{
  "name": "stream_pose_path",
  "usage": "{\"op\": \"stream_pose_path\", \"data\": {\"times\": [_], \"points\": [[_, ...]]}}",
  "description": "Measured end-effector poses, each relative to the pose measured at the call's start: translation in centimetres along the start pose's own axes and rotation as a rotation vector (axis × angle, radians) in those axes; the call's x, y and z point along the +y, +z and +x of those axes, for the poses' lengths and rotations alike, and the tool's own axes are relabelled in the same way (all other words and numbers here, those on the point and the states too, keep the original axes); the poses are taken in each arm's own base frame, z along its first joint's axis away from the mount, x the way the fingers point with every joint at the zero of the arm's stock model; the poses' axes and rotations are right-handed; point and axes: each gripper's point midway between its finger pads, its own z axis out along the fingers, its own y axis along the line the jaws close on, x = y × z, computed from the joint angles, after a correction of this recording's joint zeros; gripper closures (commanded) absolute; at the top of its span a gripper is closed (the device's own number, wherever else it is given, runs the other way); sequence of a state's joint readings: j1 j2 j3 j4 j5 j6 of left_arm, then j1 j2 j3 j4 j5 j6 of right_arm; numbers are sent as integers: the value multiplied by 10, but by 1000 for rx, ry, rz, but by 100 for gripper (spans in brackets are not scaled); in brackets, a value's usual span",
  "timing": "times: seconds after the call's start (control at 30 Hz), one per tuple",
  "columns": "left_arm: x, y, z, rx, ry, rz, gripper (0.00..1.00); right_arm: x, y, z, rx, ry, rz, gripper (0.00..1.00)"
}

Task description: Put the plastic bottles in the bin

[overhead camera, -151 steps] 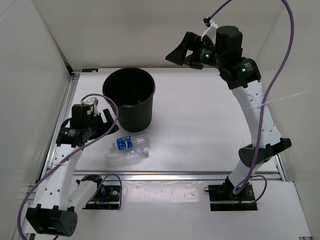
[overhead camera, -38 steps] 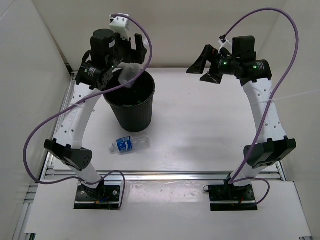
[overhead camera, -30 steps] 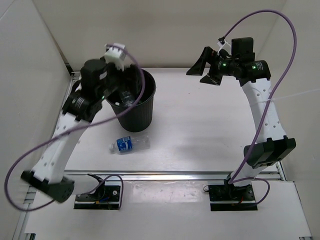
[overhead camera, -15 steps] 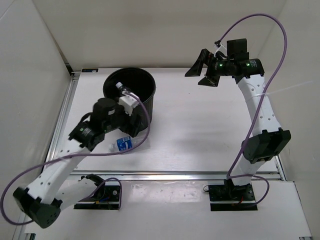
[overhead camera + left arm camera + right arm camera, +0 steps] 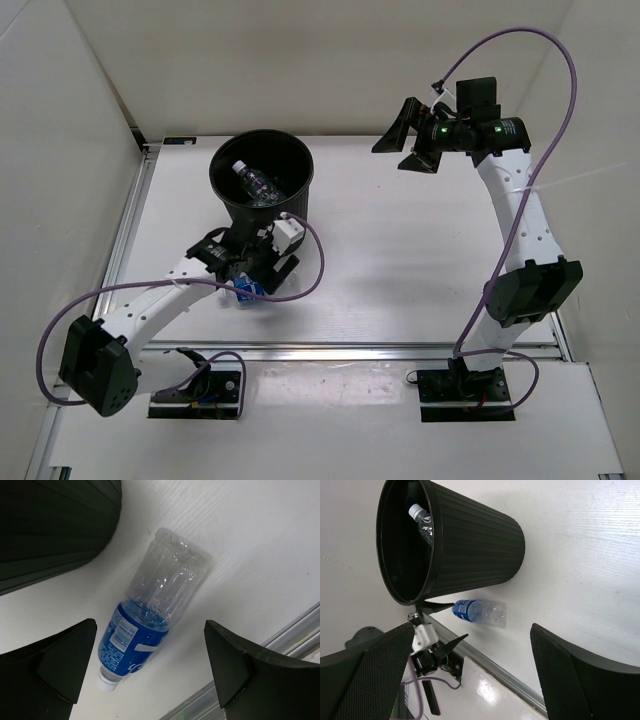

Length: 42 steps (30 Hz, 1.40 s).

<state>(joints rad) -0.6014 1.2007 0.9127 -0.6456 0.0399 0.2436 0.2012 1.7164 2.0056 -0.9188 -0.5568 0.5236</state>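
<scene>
The round black bin (image 5: 290, 200) stands at the back left of the table. A clear bottle with a white cap (image 5: 255, 181) lies inside it and also shows in the right wrist view (image 5: 422, 522). One clear bottle with a blue label (image 5: 150, 620) lies on the table in front of the bin (image 5: 50, 525), cap toward the left. My left gripper (image 5: 254, 277) is open low over this bottle, one finger on each side, not touching it (image 5: 150, 672). My right gripper (image 5: 405, 135) is open and empty, raised at the back right (image 5: 470, 675). No green bottle shows.
A metal rail (image 5: 350, 350) runs along the table's near edge, just in front of the left gripper. White walls close in the left, back and right sides. The right wrist view shows the bin (image 5: 470, 545), the lying bottle (image 5: 480, 611) and the left gripper (image 5: 437, 647).
My left arm held a clear bottle over the bin, let it go inside, then swung down and forward to the blue-labelled bottle on the table. The right arm moved down and sideways.
</scene>
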Motion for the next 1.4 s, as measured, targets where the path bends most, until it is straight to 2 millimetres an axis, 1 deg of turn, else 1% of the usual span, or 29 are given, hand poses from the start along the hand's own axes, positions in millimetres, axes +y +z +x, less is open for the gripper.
{"op": "stream_pose_path", "data": {"times": [0.1, 0.3, 0.5, 0.6, 0.67, 0.7, 0.73, 0.8, 0.83, 0.9, 0.93, 1.0, 1.07, 1.1, 1.17, 1.23, 1.3, 1.4], "points": [[-3, 11, 16, 57, 7, 16, 0, -1, 0, 1, 1, 2, 2, 0], [-7, 25, 30, 94, 7, 30, 0, -3, -1, 2, 7, 5, 7, 0], [-13, 46, 58, 170, 9, 52, 0, -4, -1, 5, 18, 8, 13, 0], [-19, 55, 67, 193, -15, 74, 0, -5, -1, 6, 21, 8, 15, 0], [-24, 59, 70, 200, -37, 92, 6, -5, -2, 7, 24, 7, 17, 0], [-27, 61, 71, 202, -44, 105, 16, -6, -2, 7, 26, 7, 19, 0], [-29, 61, 71, 199, -53, 118, 21, -6, -2, 8, 28, 8, 21, 0], [-36, 61, 65, 179, -71, 151, 37, -7, -2, 9, 33, 9, 26, 0], [-39, 59, 61, 164, -80, 169, 50, -7, -2, 10, 34, 9, 27, 0], [-47, 53, 45, 124, -107, 217, 52, -8, -2, 10, 35, 7, 28, 0], [-50, 48, 33, 96, -120, 244, 52, -8, -2, 10, 35, 6, 28, 0], [-59, 35, -5, 8, -134, 302, 52, -8, -2, 10, 35, 4, 29, 0], [-71, 17, -46, -85, -120, 372, 52, -9, -2, 11, 36, 5, 32, 0], [-79, 5, -69, -137, -105, 415, 54, -9, -2, 11, 37, 6, 33, 0], [-92, -21, -108, -217, -74, 490, 54, -11, -2, 13, 41, 10, 37, 0], [-99, -46, -141, -274, -39, 543, 55, -13, -1, 15, 46, 15, 41, 0], [-101, -67, -171, -332, 5, 566, 55, -16, 0, 18, 55, 22, 46, 0], [-97, -92, -200, -391, 50, 561, 55, -20, 3, 23, 70, 34, 55, 0]]}}
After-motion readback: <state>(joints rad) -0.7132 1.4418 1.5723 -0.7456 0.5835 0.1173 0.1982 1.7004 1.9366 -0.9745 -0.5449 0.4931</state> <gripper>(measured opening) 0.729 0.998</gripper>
